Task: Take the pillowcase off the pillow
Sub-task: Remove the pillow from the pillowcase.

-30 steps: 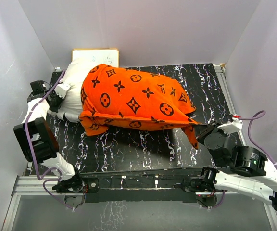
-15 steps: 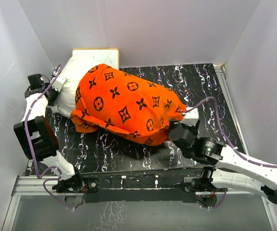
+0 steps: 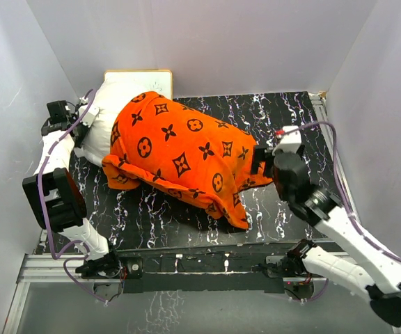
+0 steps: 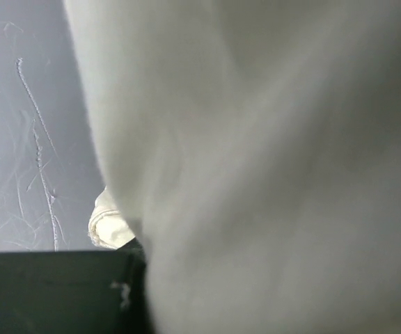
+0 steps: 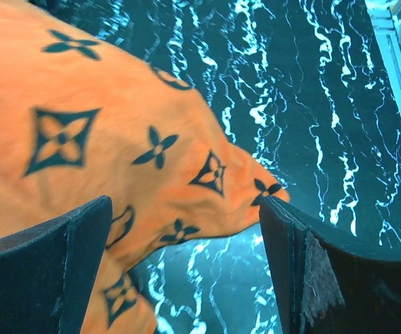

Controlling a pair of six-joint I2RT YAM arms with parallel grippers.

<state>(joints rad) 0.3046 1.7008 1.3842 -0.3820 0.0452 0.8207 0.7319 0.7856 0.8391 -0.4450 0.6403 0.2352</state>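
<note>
The orange pillowcase (image 3: 186, 153) with dark motifs covers most of the pillow and lies slack on the black marble table (image 3: 186, 226). The pillow's (image 3: 105, 115) white end sticks out at the back left. My left gripper (image 3: 81, 120) is shut on that white end; in the left wrist view off-white pillow fabric (image 4: 270, 174) fills the frame against a black finger (image 4: 54, 292). My right gripper (image 3: 260, 161) hangs open at the pillowcase's right end. In the right wrist view its fingers (image 5: 47, 271) stand wide apart above the orange cloth (image 5: 117, 139), holding nothing.
A small framed whiteboard (image 3: 138, 78) leans against the back wall behind the pillow. Grey walls close in on the left, back and right. A metal rail (image 3: 200, 264) runs along the near table edge.
My right gripper let go of the pillowcase corner, opened wide and swung from the front right up to the pillow's right end. The stretched cloth fell back, bunching leftward. The left gripper stayed shut.
</note>
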